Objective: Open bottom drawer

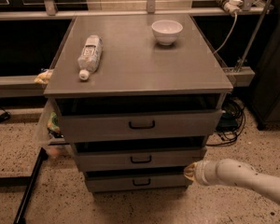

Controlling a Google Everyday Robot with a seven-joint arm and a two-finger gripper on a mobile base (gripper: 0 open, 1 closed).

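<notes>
Up and far to the left of the gripper (190,171), a plastic bottle (89,55) lies on its side on the grey cabinet (140,73) top. A white bowl (166,31) stands high above the gripper. The bottom drawer (112,184) sits just left of the gripper, its black bar handle (141,182) slightly lower. The gripper is at that drawer front's upper right corner — clenched, but touching or not, I cannot tell.

Plastic-looking gripper (190,171) beside matt metal bottom drawer (140,182).
</notes>
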